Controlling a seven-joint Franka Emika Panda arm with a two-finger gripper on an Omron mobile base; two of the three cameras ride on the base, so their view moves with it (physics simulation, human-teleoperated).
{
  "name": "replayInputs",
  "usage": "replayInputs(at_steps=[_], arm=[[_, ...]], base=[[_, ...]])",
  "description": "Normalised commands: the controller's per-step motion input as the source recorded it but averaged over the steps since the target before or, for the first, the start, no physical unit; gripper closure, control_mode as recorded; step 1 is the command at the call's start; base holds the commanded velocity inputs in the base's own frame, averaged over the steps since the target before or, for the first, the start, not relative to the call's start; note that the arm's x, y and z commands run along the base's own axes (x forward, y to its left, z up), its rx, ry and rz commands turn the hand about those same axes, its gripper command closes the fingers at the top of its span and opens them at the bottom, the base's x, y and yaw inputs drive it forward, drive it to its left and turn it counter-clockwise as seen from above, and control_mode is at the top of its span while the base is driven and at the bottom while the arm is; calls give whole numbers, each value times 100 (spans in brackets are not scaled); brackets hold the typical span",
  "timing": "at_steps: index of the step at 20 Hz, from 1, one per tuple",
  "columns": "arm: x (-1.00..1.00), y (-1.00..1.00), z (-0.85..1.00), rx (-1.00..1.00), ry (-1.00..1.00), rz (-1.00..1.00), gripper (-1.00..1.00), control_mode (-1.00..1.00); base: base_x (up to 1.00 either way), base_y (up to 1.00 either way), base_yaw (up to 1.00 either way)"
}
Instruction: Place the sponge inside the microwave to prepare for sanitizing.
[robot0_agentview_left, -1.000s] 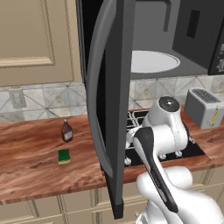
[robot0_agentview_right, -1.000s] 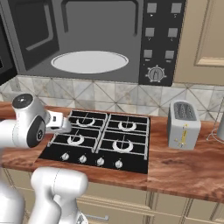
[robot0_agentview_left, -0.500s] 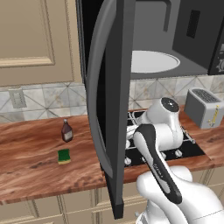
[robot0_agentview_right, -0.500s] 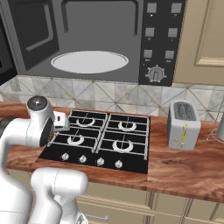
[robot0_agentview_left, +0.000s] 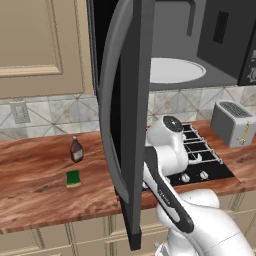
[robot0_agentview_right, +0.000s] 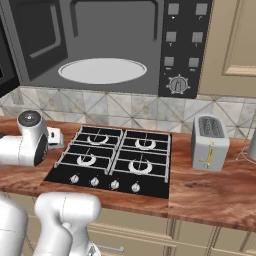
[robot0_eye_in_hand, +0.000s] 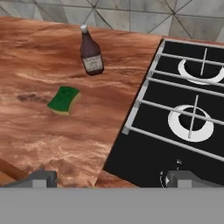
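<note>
The open microwave (robot0_agentview_left: 131, 120) door stands between arm and sponge (robot0_agentview_left: 73, 178), beside a brown bottle (robot0_agentview_left: 76, 149). The open, empty tool (robot0_eye_in_hand: 111, 178) has swung toward them.

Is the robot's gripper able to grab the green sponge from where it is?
Probably yes. The gripper is open above the counter, and the sponge lies flat ahead with bare wood between. The brown bottle stands apart behind it.

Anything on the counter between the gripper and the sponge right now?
No. In the hand view the stretch from the gripper up to the sponge is bare wood counter. The brown bottle stands beyond the sponge, off that line.
</note>
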Motion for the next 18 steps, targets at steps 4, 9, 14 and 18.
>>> replayInputs(at_steps=[4,9,14,18], arm=[[0,62,-3,0,2,0,-100,-100],[3,26,-24,0,1,7,-100,-100],[10,29,-5,1,11,9,-100,-100],[0,53,0,0,11,0,-100,-100]], base=[[0,0,0],[0,0,0],[0,0,0],[0,0,0]])
